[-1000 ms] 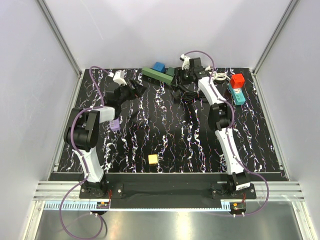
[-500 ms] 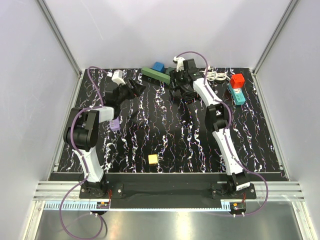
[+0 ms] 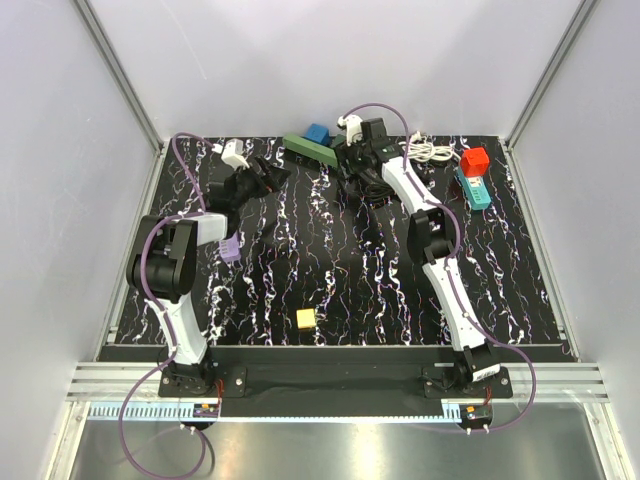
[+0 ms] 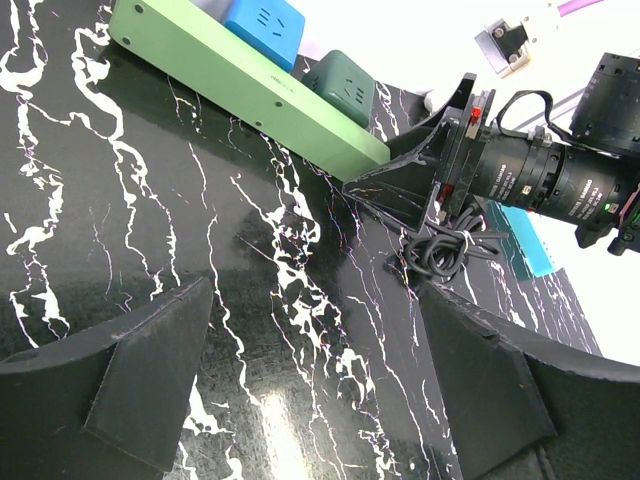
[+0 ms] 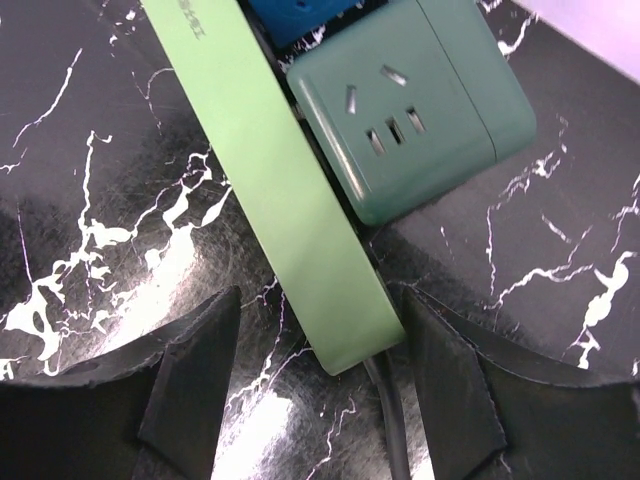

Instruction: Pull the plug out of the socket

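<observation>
— How does the right claw (image 5: 320, 375) stand?
— Wide open, holding nothing. Its fingers (image 5: 190, 385) straddle the end of the strip (image 5: 270, 180), with a gap on each side.
— And the left claw (image 4: 320, 380)?
— Also wide open and empty. It is some way above the table (image 4: 120, 200), well short of the strip, and looks across at the other claw.
— Which way does the strip run?
— In the top view its long axis slants along the far edge of the table, from far left to nearer right. The right claw is at the right-hand end, where a black cord (image 5: 385, 400) leaves the strip.
— Where are the plugs?
— Both sit against the strip's far side, side by side, sticking out toward the back wall. The green plug (image 5: 410, 100) is closest to the claw, just beyond its fingertips. The blue plug (image 5: 300, 15) is next along, close against the green one.
— What do they look like?
— Blocky cubes with rounded corners. The green one is a dull teal, darker than the light green strip. The face it turns to the right wrist camera carries socket slots, a two-slot pair above a three-slot set. The other is bright blue, and the left wrist view shows slots on it too.
— Anything else close by?
— A coil of black cable (image 4: 440, 250) lies on the table just this side of the strip's end, under the right claw.
</observation>
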Action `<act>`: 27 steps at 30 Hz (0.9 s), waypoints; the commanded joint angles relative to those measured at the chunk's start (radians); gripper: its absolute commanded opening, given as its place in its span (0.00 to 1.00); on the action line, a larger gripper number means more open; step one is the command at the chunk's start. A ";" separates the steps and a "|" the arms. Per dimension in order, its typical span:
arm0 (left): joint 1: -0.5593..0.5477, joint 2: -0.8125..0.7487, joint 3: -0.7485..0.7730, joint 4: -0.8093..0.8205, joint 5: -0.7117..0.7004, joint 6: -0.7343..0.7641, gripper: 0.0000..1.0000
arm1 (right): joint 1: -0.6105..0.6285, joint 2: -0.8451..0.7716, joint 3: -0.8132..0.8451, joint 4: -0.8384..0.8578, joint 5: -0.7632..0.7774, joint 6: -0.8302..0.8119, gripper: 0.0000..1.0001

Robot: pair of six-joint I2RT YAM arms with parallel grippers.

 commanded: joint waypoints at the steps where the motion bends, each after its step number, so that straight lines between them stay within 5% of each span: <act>1: 0.011 0.004 0.001 0.082 0.022 0.000 0.89 | 0.024 0.001 0.021 0.060 -0.019 -0.063 0.72; 4: 0.014 0.006 0.001 0.085 0.027 -0.005 0.89 | 0.027 -0.001 0.023 0.061 -0.033 -0.086 0.68; 8: 0.017 0.007 0.001 0.085 0.029 -0.008 0.89 | 0.053 -0.015 -0.012 0.057 -0.016 -0.127 0.48; 14: 0.025 0.016 0.013 0.077 0.041 -0.021 0.89 | 0.113 -0.053 -0.103 0.026 0.114 -0.241 0.28; 19: 0.028 0.026 0.030 0.066 0.062 -0.022 0.82 | 0.189 -0.113 -0.216 0.032 0.323 -0.343 0.00; 27: 0.052 0.019 0.019 0.080 0.076 -0.037 0.77 | 0.252 -0.369 -0.710 0.280 0.553 -0.403 0.00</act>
